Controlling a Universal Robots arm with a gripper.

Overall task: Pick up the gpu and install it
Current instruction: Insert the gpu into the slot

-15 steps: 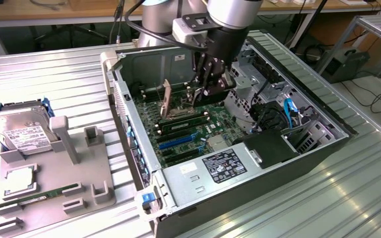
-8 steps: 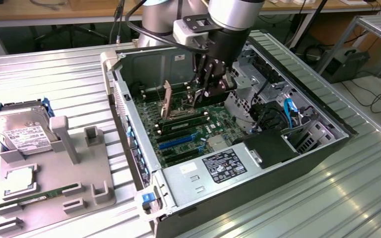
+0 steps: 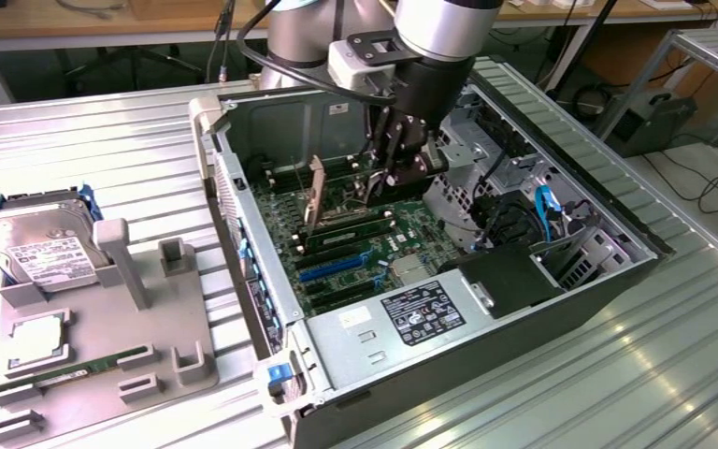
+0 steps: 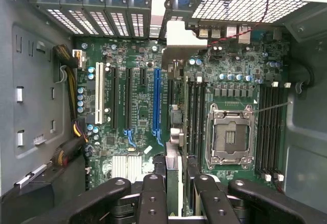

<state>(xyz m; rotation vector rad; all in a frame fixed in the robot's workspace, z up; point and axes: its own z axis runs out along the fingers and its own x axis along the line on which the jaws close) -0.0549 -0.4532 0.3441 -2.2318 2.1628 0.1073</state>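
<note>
My gripper reaches down into the open computer case, over the green motherboard. It is shut on the gpu, a thin dark card seen edge-on between the black fingers in the wrist view. The card's silver bracket points at the slotted rear wall of the case. The card hangs upright just above the board, between the blue slot and the memory slots by the CPU socket. In the exterior view the gpu shows as a thin upright strip on the exterior view's left of the fingers.
On the exterior view's left, a grey fixture carries a silver hard drive in a blue frame, a CPU and a green RAM stick. The case's walls, drive cage, cables and power supply close in around the gripper.
</note>
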